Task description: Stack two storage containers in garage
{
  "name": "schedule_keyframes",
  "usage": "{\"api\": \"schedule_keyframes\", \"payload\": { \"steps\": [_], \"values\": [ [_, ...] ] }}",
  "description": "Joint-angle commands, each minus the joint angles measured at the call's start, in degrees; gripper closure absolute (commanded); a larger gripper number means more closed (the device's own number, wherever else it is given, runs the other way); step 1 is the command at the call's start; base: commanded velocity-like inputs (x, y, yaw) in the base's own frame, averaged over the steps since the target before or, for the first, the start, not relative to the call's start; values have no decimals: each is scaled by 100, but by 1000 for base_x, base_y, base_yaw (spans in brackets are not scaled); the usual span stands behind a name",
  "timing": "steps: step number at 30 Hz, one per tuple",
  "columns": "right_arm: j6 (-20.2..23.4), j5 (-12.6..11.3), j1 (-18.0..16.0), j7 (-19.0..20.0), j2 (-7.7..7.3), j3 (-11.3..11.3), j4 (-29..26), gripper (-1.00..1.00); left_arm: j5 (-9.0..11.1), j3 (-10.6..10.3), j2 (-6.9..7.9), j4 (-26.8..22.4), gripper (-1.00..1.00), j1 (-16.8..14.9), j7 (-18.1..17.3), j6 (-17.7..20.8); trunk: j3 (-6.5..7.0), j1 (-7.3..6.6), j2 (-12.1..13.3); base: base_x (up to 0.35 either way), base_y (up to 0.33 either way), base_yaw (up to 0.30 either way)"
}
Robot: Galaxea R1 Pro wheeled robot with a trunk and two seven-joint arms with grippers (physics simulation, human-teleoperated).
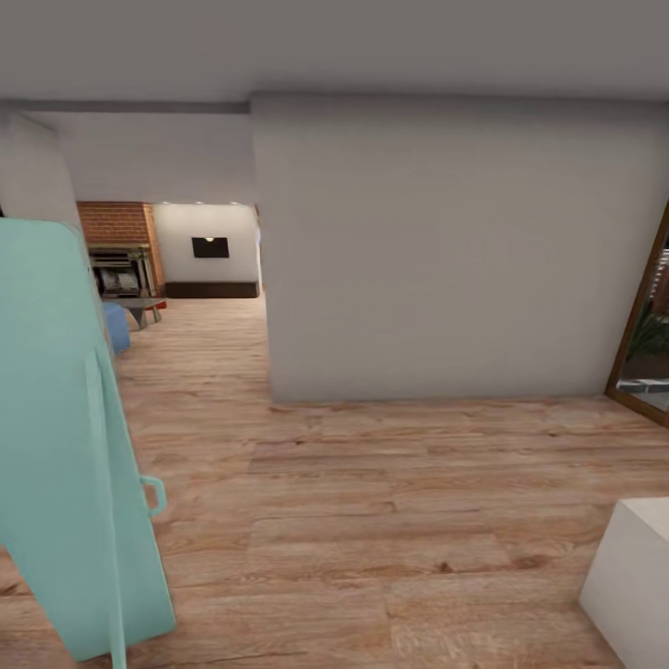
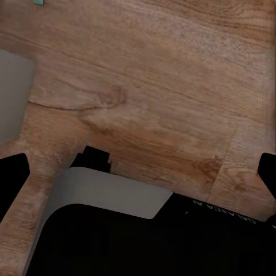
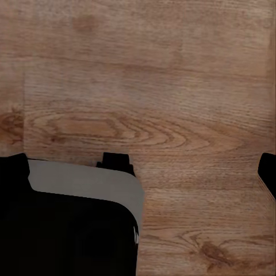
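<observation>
I am in a passage with light wood planks (image 1: 372, 502) underfoot. Far down it lies the living room, with a brick fireplace (image 1: 119, 251) and a blue sofa corner (image 1: 117, 327). A tiny red shape (image 1: 160, 304) sits by a low grey table there, too small to identify. The storage containers and the garage are out of view. My left gripper (image 2: 138, 175) is open over bare planks, with one dark fingertip (image 2: 11, 178) at each edge of the left wrist view. My right gripper (image 3: 138, 172) is also open and empty above the planks.
A teal door (image 1: 56, 418) with a handle (image 1: 153, 494) stands open close on the left. A white wall block (image 1: 446, 251) fills the middle, with the opening to its left. A wood-framed glass door (image 1: 650, 325) is at right, and a white box corner (image 1: 632, 585) at lower right.
</observation>
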Motion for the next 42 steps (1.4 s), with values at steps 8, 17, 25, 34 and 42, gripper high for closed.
{"api": "schedule_keyframes", "payload": {
  "steps": [8,17,25,34,42],
  "values": [
    [-26,5,-8,-22,1,41,17,-100,39,-38,0,-2,-100,-4,14,16,-6,3,-3,323,0,0],
    [-26,5,-8,-22,1,41,18,-100,40,-38,0,-2,-100,-5,14,16,-6,3,-3,323,0,0],
    [-22,-13,-8,-25,3,32,20,-100,38,-38,0,-2,-100,-4,14,16,-6,3,-3,323,0,0],
    [-22,-54,-8,-31,10,4,21,-100,39,-38,0,-2,-100,-4,14,16,-6,3,-3,323,0,0],
    [-18,5,-8,-30,-7,33,17,-100,38,-38,0,-2,-100,-4,14,16,-6,3,-3,323,0,0]
  ]
}}
